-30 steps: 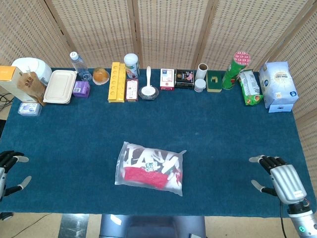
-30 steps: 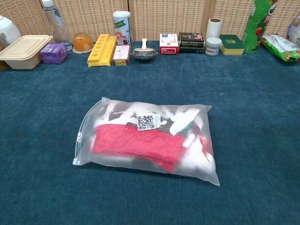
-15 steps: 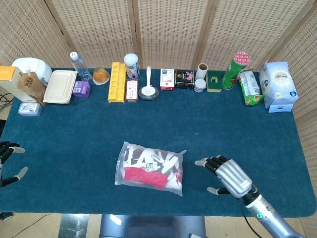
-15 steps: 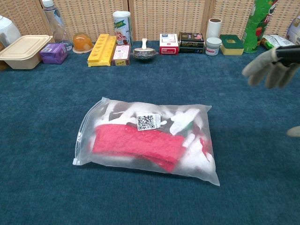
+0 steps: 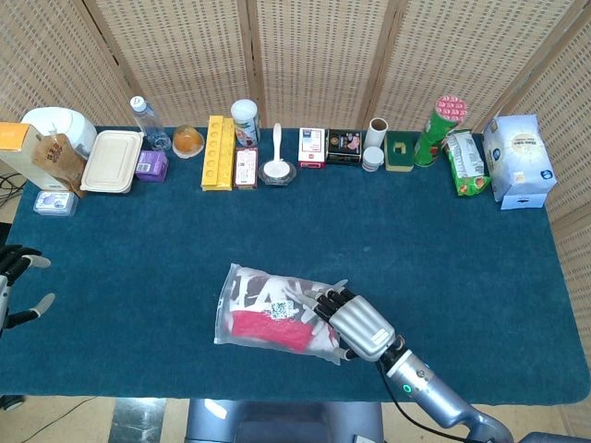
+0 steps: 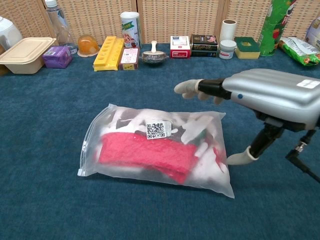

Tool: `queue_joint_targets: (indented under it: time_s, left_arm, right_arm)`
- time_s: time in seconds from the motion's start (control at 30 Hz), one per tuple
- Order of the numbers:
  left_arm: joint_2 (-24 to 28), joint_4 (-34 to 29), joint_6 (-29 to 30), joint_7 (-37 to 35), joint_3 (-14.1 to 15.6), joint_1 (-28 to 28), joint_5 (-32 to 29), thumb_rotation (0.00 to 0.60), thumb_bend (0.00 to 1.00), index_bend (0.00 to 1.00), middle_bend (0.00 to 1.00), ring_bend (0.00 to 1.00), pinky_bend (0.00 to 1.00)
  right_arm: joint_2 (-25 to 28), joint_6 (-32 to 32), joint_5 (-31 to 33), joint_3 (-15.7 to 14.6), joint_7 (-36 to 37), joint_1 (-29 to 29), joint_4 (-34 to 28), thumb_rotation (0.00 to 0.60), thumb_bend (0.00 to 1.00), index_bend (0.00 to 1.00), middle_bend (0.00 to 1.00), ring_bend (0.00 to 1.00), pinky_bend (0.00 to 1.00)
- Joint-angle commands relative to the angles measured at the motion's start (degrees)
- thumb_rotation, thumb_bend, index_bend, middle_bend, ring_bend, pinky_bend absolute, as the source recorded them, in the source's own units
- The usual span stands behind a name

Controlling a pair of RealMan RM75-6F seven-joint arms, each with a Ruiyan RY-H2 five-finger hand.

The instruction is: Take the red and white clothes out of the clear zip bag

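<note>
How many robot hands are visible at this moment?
2: the right robot hand is at the zip bag's right end; the left robot hand is at the table's left edge.

**Blue table, bag at the front, goods along the back**

The blue-carpeted table (image 5: 443,268) carries the clear zip bag (image 5: 277,314) of red and white clothes near its front edge. Along the back edge: lunch box (image 5: 111,161), water bottle (image 5: 146,120), yellow tray (image 5: 218,152), green can (image 5: 437,129), white pack (image 5: 518,161).

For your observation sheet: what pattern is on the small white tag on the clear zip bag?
A black-and-white QR code tag, clearest in the chest view.
</note>
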Motion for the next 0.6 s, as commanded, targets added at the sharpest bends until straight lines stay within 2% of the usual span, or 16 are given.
queue_joint_targets:
  time_s: [0.03, 0.1, 0.3, 0.6]
  left_arm:
    - [-0.05, 0.44, -0.34, -0.42, -0.11, -0.31, -0.2, 0.6, 0.18, 0.39, 0.32, 0.21, 0.26]
    - [-0.1, 0.94, -0.58, -0.77, -0.22, -0.54, -0.43, 0.6, 0.19, 0.39, 0.32, 0.21, 0.26]
    - [-0.19, 1.35, -0.53, -1.37, -0.02, -0.6, -0.39, 0.6, 0.19, 0.39, 0.32, 0.21, 0.26]
    - [-0.11, 1.47, 0.14, -1.97, 0.6, 0.05, -0.47, 0.6, 0.19, 0.39, 0.32, 0.21, 0.26]
  right_arm:
    - [-4.14, -2.68, 6.35, 1.36, -6.99, 1.76, -0.32, 0.6, 0.03, 0.0, 0.09, 0.16, 0.23]
    - [-6.28, -2.9, 9.23, 1.51, -10.89, 2.36, -0.51, 0.6, 0.02, 0.0, 0.06, 0.15, 0.22]
    - [-11.28, -0.24, 12.64, 1.64, -20.19, 3.24, 1.3, 0.6, 0.01, 0.0, 0.0, 0.11, 0.2]
    - [-16.42, 1.2, 15.39, 1.7, -25.45, 5.46, 5.71, 0.6, 0.01, 0.0, 0.0, 0.09, 0.18]
